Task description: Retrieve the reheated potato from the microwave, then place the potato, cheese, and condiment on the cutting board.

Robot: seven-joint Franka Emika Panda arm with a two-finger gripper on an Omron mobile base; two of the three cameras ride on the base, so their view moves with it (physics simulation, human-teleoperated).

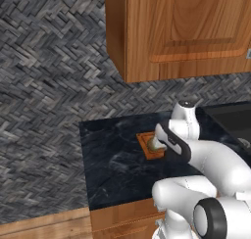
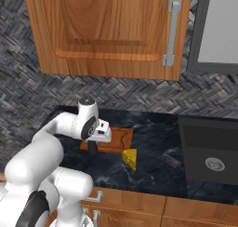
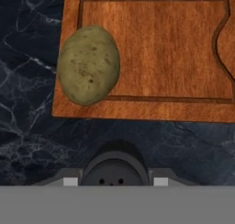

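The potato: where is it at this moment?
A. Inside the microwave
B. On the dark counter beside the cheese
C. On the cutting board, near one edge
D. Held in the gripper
C. The potato lies on the cutting board, overlapping its rim at one edge.

Potato on cutting board corner, bare wood beside

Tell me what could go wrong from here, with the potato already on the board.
The potato sits across the rim of the board, so it may roll off if nudged. The condiment, apparently in the gripper, is outside the board and could be set down short of it.
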